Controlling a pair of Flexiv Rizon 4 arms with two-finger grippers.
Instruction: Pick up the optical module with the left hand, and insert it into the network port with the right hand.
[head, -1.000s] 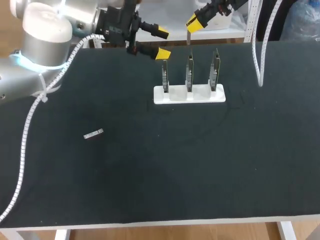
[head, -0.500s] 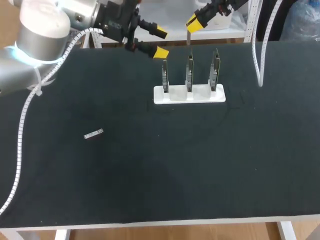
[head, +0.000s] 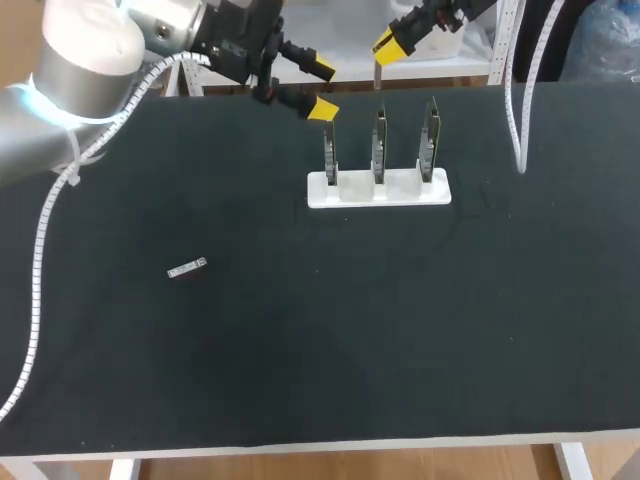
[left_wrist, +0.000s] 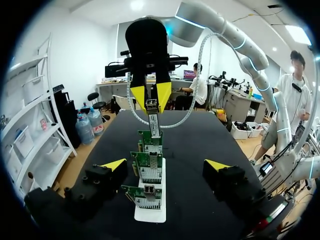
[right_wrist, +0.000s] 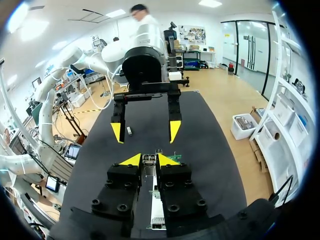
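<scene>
Over the last second the left arm's pale grey elbow joint (head: 88, 45) has drifted toward the table's far-left corner. The left gripper (head: 322, 88) has barely shifted. The right gripper (right_wrist: 148, 160), the boards and the loose module lie as before.

A slim silver metal optical module (left_wrist: 154, 122) hangs upright over the row of boards, at 12 o'clock from the middle board in the head view. A second small silver module (head: 186, 269) lies flat on the black table (head: 300, 350), at about 8 o'clock from the holder and well apart from it.

A white rectangular holder (head: 378, 190) carries three green circuit boards (head: 380, 140), upright in a row, each in its own slot. The board nearest the left wrist camera shows a metal network port (left_wrist: 149, 190) on its edge.

The right gripper's yellow tips are closed on the hanging module's upper end. The left gripper is spread wide and holds nothing; it sits at about 11 o'clock from the holder, near the top of the leftmost board.
</scene>
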